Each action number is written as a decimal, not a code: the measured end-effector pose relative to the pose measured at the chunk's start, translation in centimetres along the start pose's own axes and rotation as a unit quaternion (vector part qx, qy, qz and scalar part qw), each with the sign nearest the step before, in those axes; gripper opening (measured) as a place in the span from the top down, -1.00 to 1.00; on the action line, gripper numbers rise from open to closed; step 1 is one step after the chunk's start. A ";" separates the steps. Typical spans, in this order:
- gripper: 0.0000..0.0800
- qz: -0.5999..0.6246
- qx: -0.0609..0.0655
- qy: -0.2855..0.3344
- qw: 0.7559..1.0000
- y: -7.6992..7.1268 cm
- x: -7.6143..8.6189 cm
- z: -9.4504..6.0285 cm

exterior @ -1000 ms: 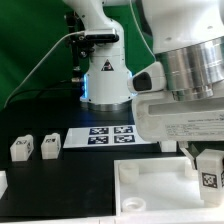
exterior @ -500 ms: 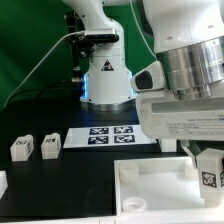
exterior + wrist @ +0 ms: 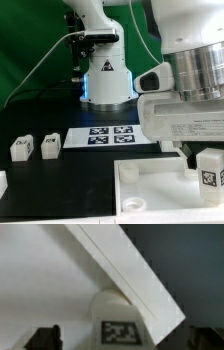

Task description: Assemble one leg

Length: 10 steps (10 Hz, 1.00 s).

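- Step in hand, judging by the layout: seating the leg (image 3: pixel 207 172) upright at a corner of the white panel (image 3: pixel 150 166), the corner on the exterior view's right.
- Hand (image 3: pixel 124 340) released: dark fingers (image 3: pixel 42 339) wide of the leg on both sides, seemingly not touching (wrist view blurred, so hard to swear to).
- Next, probably: backing away from the leg, leaving it standing at the panel's corner.
- Smooth matte white plastic throughout: stubby square-topped leg with a square black-and-white tag, and a broad flat panel with a raised rim.
- Well apart from the panel, on the black tabletop (image 3: pixel 60 190): one spare tagged block (image 3: pixel 22 148) and a second spare block (image 3: pixel 50 145).
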<state>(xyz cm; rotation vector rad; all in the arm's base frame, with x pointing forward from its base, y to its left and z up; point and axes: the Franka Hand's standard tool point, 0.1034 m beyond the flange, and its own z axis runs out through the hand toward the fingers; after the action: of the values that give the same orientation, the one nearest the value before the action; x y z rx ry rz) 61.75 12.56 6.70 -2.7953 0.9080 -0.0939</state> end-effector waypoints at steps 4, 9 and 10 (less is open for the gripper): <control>-0.62 -0.281 -0.024 0.014 0.959 0.0 0.2 -0.1; -0.36 -0.321 -0.025 0.011 0.947 1.1 1.7 -0.5; -0.02 -0.298 -0.025 0.012 0.954 1.1 1.7 -0.5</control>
<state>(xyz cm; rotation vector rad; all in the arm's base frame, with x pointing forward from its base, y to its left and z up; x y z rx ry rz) 62.46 10.63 6.94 -3.0169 0.0391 -0.1925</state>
